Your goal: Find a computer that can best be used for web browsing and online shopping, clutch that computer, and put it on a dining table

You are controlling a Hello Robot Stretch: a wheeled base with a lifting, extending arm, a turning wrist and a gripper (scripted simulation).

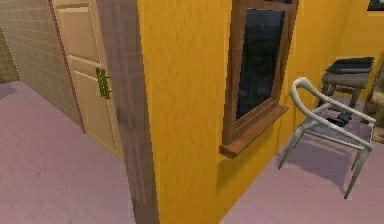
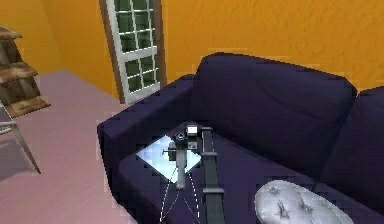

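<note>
The arm [image 2: 212,172] stretches out across the navy sofa [image 2: 270,105], and the gripper [image 2: 177,160] sits right at a flat silvery slab [image 2: 150,158] on the seat, likely the computer, low and reachable. Whether the fingers [image 2: 176,175] have hold of it, I cannot tell. The trip to a dining table comes later.

Matt cloth sofa [image 2: 270,105], shiny silvery cushion [image 2: 295,205], wooden window frame [image 1: 233,70], metal-framed chair [image 1: 335,128]

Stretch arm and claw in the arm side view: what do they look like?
The arm is a dark square bar. At its far end sit two small white squares with black marks. Left of them, the claw has a dark body and two thin fingers.
</note>
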